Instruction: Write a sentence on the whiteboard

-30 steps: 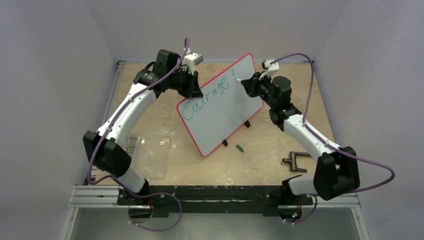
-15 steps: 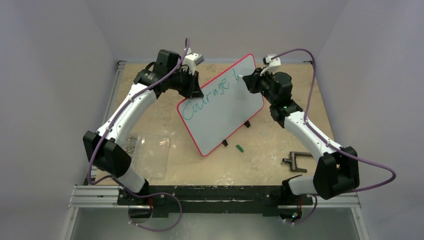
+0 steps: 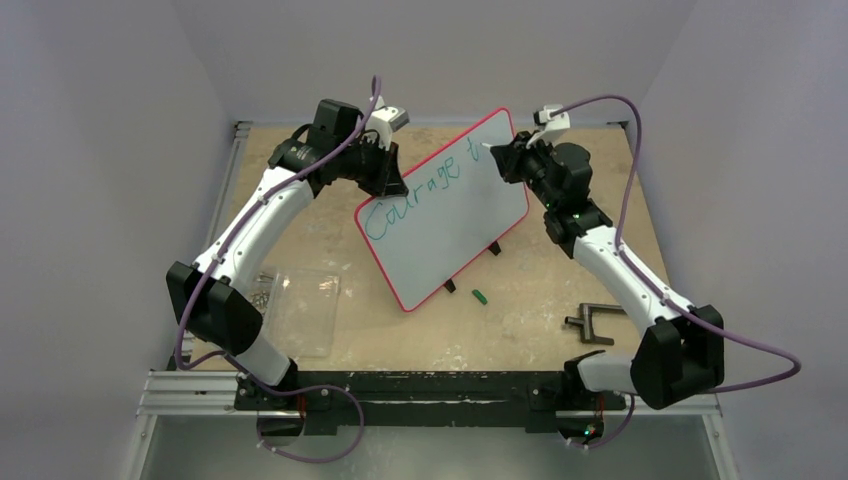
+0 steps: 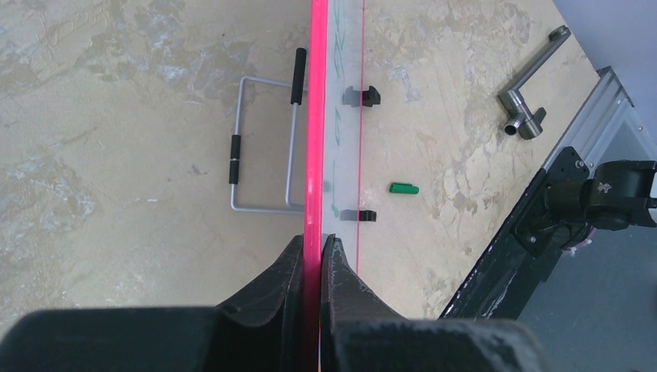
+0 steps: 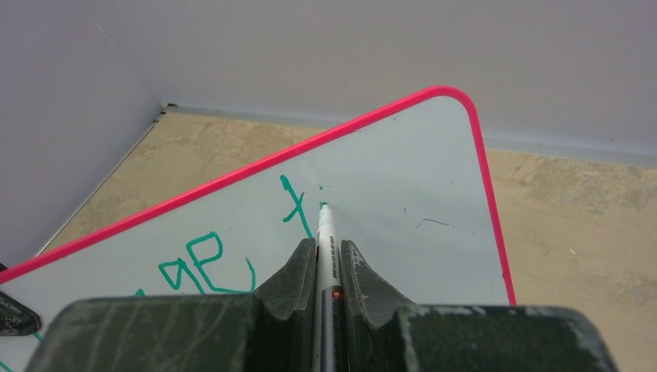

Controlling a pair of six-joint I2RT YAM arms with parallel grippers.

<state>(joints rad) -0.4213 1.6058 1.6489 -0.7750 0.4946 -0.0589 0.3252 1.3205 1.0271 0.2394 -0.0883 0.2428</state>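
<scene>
Sand-coloured and mottled underneath, bearing everything on the table; standing the whiteboard tilted near the middle of it, one rounded corner reaching toward the back wall. Clamping the board's pink rim edge-on with the left gripper, one finger pressed to each face, steadying it for the writing. Pinching the marker in the right gripper, jaws clenched on the barrel, tip aimed at the board's upper right area. Having carried that gripper a little up and rightward along the board over the last second, and now showing a crossed "t" where only a bare stroke was standing after "Courage". Reading so far as "Courage t" in teal for the sentence, running along the upper rim from the left gripper toward the far corner. Poising the tip just beside that "t", touching or barely clear: not possible to tell which. Judging by this, getting into the second word, probably needing the "o" next, with "start" waiting after. Leaving the small green cap lying on the table near the board's lower edge.
</scene>
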